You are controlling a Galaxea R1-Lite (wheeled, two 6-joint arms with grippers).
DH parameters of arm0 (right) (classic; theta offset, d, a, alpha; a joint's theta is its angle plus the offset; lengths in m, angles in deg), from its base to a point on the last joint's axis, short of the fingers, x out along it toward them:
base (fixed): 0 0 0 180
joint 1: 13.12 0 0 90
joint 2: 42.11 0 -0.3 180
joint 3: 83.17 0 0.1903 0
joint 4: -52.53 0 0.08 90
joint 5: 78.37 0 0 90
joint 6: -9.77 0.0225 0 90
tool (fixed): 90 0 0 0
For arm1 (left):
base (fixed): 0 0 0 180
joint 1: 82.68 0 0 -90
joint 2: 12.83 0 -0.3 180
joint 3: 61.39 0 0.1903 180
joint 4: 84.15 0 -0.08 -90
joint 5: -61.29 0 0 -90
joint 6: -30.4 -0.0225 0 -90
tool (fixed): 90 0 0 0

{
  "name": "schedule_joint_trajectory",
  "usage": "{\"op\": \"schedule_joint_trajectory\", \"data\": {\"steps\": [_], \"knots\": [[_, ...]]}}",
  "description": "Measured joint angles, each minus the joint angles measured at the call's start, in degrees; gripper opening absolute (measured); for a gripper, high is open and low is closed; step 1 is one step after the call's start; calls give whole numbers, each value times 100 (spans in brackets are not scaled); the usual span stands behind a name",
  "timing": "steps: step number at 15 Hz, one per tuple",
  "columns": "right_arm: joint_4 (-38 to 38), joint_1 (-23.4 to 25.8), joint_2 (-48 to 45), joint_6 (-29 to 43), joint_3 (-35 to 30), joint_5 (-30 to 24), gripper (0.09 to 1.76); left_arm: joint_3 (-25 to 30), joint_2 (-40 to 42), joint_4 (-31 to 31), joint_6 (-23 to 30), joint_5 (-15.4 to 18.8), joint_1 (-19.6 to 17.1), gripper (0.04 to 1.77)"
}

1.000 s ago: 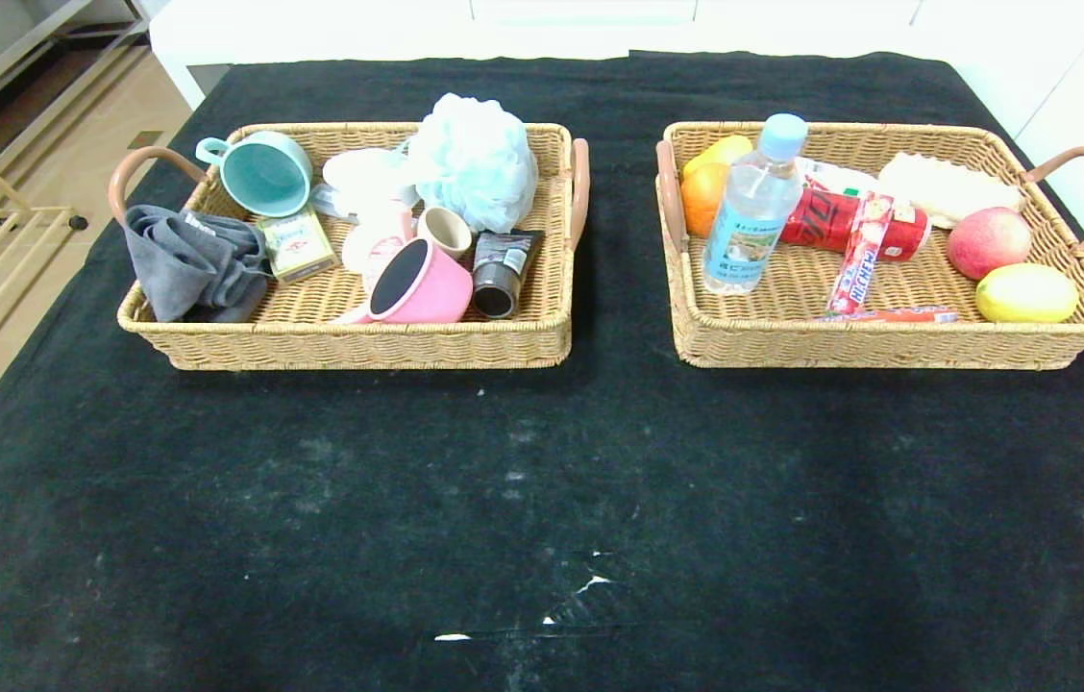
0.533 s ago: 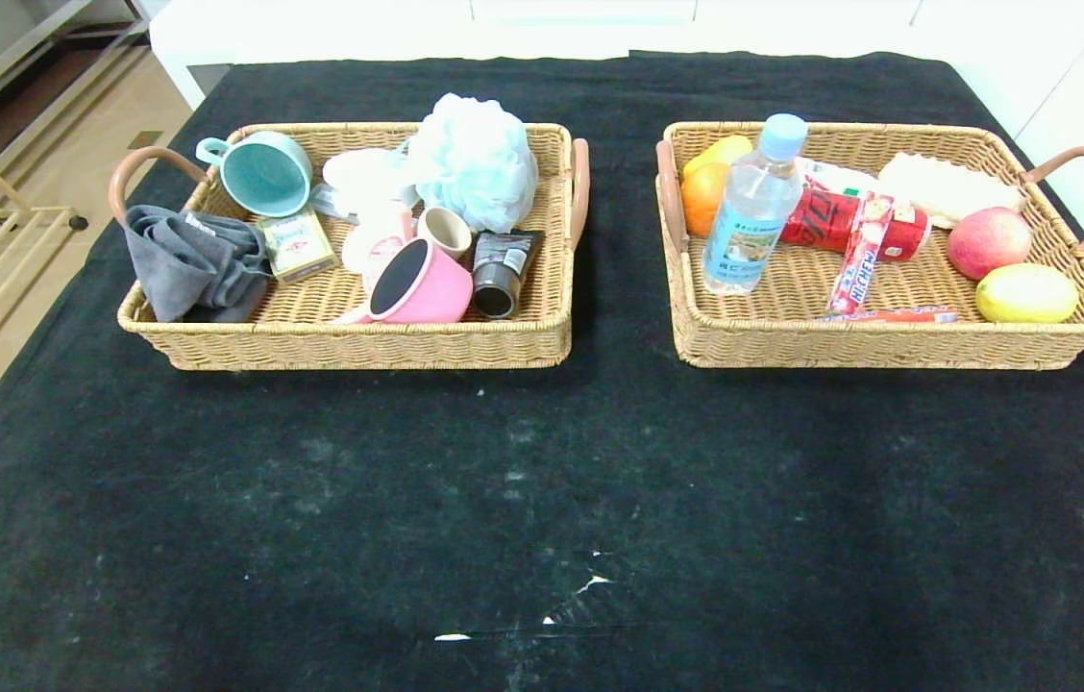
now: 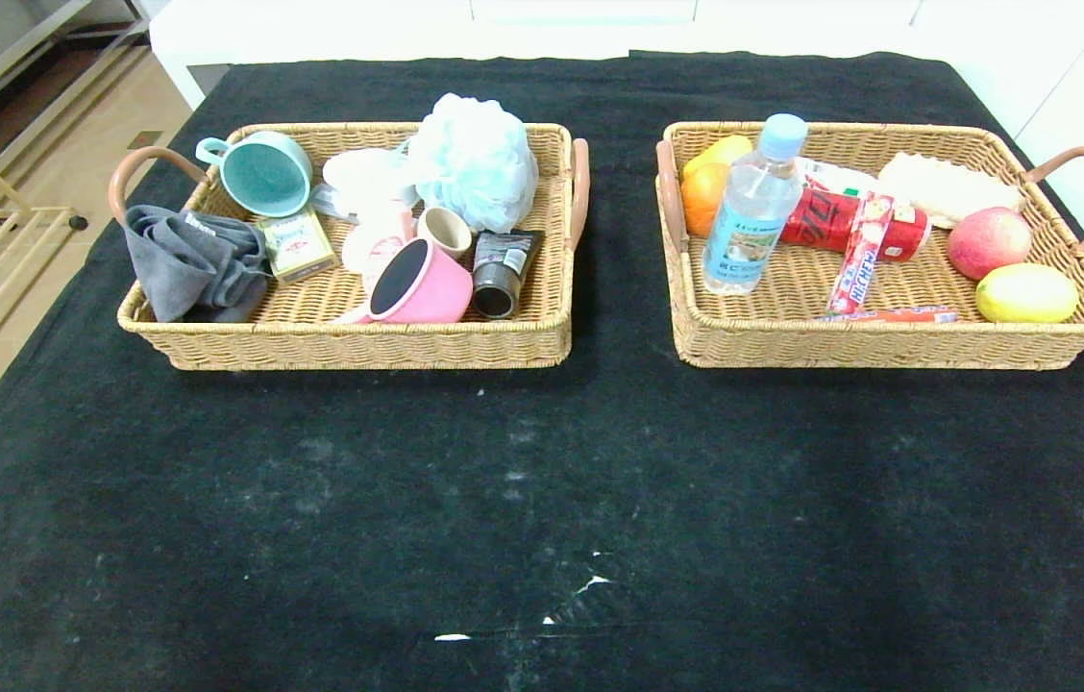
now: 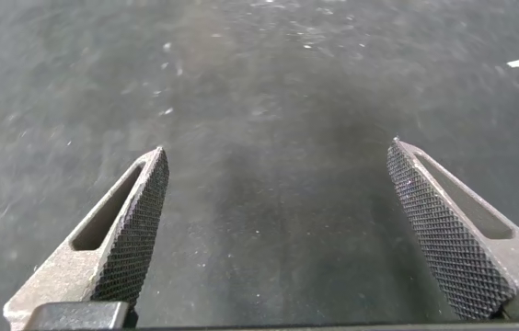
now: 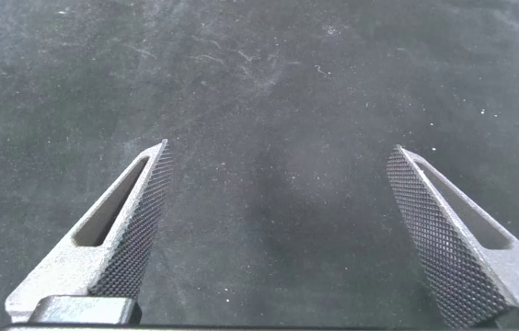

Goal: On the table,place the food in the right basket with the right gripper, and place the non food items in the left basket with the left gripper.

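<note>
In the head view the left basket (image 3: pixel 359 341) holds the pink saucepan (image 3: pixel 427 286) on its side, the small beige cup (image 3: pixel 446 231) and the pink squeeze bottle (image 3: pixel 369 245), which is partly hidden behind the saucepan. The right basket (image 3: pixel 869 344) holds the clear bottle (image 3: pixel 749 216), upright and leaning, the red Hi-Chew stick (image 3: pixel 859 255) and the orange sausage stick (image 3: pixel 888 314). Neither arm shows in the head view. My left gripper (image 4: pixel 277 147) and my right gripper (image 5: pixel 280 147) are open and empty, each over bare black cloth.
The left basket also holds a teal mug (image 3: pixel 263 173), a grey cloth (image 3: pixel 191 264), a small box (image 3: pixel 297 245), a blue bath puff (image 3: pixel 473 159) and a dark tube (image 3: pixel 502 272). The right basket also holds an orange (image 3: pixel 701 197), a red can (image 3: pixel 816 219), an apple (image 3: pixel 987 242) and a lemon (image 3: pixel 1025 293). The black table (image 3: pixel 542 481) lies in front of both.
</note>
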Motion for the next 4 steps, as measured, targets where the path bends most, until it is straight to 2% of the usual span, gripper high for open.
{"op": "schedule_joint_trajectory", "data": {"steps": [4], "knots": [[10,-6,0,85,0,2,170,5,0,20,49,-4,0,172]]}}
